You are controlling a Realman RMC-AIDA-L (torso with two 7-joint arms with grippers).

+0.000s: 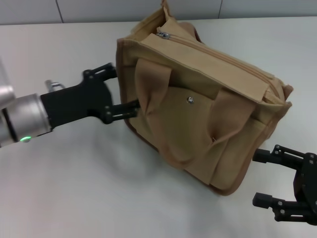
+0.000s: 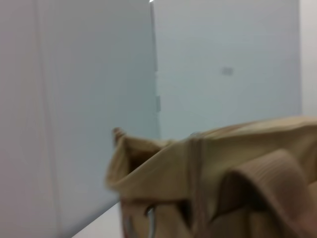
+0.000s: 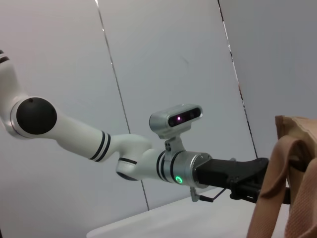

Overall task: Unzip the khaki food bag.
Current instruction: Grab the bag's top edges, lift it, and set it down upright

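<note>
Pale tabletop (image 1: 64, 198) under a grey panelled wall, with the khaki food bag (image 1: 198, 114) standing mid-scene between two arms.

Boxy and tan, the bag sits skewed on the tabletop, its front pocket with a metal snap (image 1: 189, 100) facing the head camera and one webbing handle drooping over that face. Its top zipper runs along the upper edge, and the zipper pull (image 1: 163, 35) lies at the far-left end of that line, so the bag looks closed. From the left, the left tool (image 1: 124, 91) reaches in against the bag's left side, its fingers spread apart, the lower one touching the fabric near a handle. At the lower right corner, the right tool (image 1: 262, 178) sits just beside the bag, released, with its two fingers wide apart and nothing between them.
</note>
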